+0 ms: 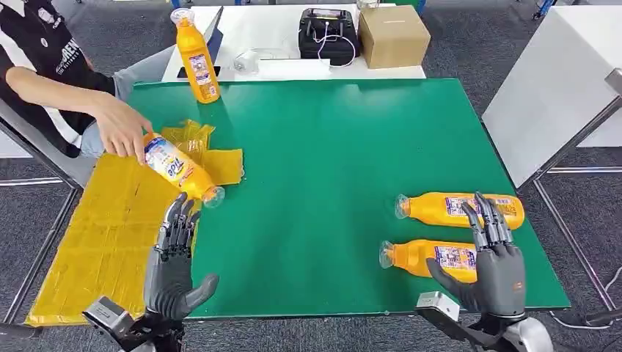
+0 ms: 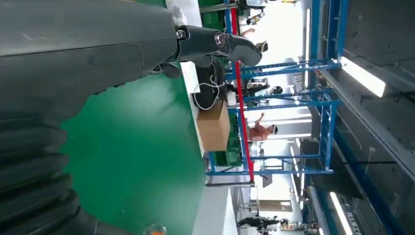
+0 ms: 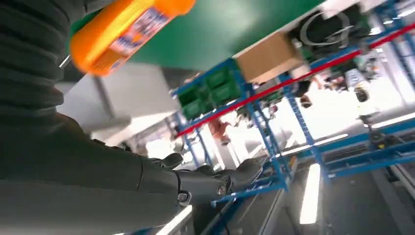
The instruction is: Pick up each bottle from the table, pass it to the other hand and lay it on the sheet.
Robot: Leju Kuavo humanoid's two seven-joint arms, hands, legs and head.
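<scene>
Step in hand, by my reading: right hand (image 1: 493,257) takes the nearer of 2 orange plastic juice bottles lying on the green table top (image 1: 330,183).

To do it well: lower the palm over the label zone of the nearer lying orange bottle (image 1: 425,258), wrap thumb under one side and fingers over the other, close at mid-body so it lifts level and leaves the neck end free for the left hand.

Right hand: fingers spread, holding nothing, hovering over the nearer bottle's base end; fingertips reach toward the farther lying orange bottle (image 1: 458,208), just beyond the nearer one.

Left hand (image 1: 174,257): open, empty, over the table's near edge beside the yellow sheet (image 1: 103,227).

A person's hand (image 1: 121,130) rests on a third lying orange bottle (image 1: 180,169) at the sheet's far end. A 4th orange bottle (image 1: 196,57) stands upright at the table's far edge.
</scene>
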